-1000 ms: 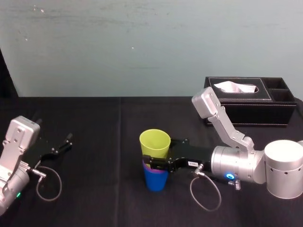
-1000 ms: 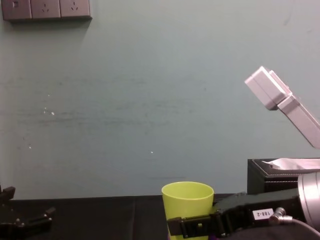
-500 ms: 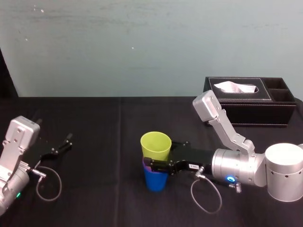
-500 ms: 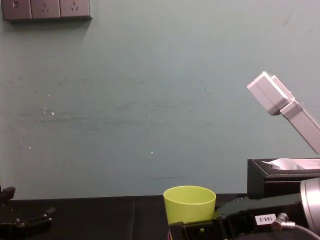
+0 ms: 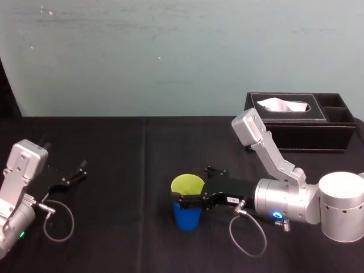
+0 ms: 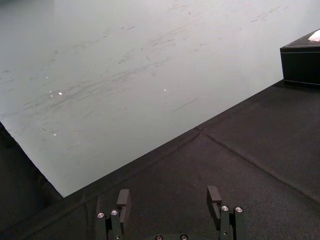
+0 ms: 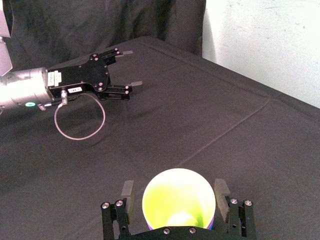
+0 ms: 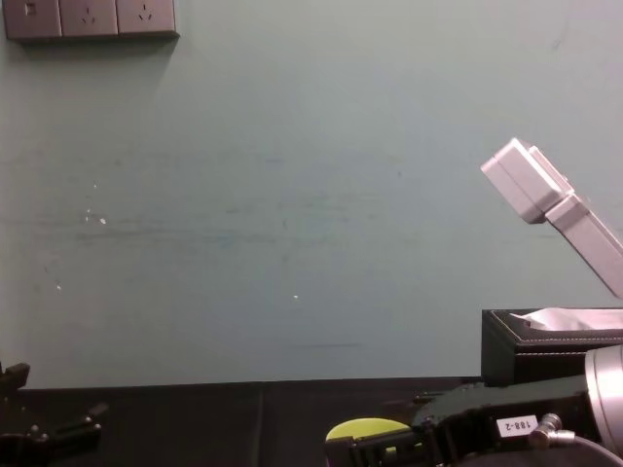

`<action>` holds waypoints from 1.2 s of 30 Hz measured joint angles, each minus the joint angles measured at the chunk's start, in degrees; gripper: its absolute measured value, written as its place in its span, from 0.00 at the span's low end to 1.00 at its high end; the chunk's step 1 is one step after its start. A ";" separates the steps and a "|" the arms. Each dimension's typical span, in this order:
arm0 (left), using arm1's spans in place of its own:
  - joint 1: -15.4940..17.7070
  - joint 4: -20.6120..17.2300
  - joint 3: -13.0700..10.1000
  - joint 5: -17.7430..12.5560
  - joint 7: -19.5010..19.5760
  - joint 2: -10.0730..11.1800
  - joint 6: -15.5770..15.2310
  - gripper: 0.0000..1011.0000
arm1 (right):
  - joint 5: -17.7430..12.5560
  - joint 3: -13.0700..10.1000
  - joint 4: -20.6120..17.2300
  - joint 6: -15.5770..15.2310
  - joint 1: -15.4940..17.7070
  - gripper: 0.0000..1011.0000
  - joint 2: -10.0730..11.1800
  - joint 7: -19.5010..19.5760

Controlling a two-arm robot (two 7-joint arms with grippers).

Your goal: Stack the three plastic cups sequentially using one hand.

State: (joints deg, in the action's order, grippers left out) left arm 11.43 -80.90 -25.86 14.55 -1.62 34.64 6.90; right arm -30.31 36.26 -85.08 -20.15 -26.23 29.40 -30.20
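Straddling yellow-green cup (image 5: 188, 183), right end effector (image 7: 174, 187) jaws fully open, gripping nothing, likely letting it seat in blue cup (image 5: 186, 217); left end effector (image 6: 168, 195) idle far left, jaws spread.

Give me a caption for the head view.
Right gripper straddles a yellow-green cup nested in a blue cup on a black table; left gripper rests idle at the left.

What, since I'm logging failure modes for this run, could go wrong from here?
1. The right gripper brackets the yellow-green cup closely, jaws fully open. A crooked retreat could catch the rim and topple the stack standing on the blue cup.
2. Nothing braces the stack on the table, so even a light brush from a finger might shift it. The left gripper sits open far to the left, too far to help.
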 joint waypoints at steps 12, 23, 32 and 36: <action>0.00 0.00 0.00 0.00 0.00 0.00 0.00 0.99 | 0.54 -2.60 -3.29 3.42 2.37 0.99 0.88 2.50; 0.00 0.00 0.00 0.00 0.00 0.00 0.00 0.99 | 2.15 -9.20 -5.50 6.87 8.52 0.99 -0.60 13.21; 0.00 0.00 0.00 0.00 0.00 0.00 0.00 0.99 | 3.42 -13.72 -2.27 6.40 12.12 0.99 -4.02 22.60; 0.00 0.00 0.00 0.00 0.00 0.00 0.00 0.99 | 4.43 -14.07 -0.64 5.33 12.33 0.99 -5.10 24.05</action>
State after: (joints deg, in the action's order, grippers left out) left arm 11.43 -80.90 -25.86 14.55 -1.62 34.65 6.90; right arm -25.88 22.19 -85.72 -14.82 -13.90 24.30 -6.16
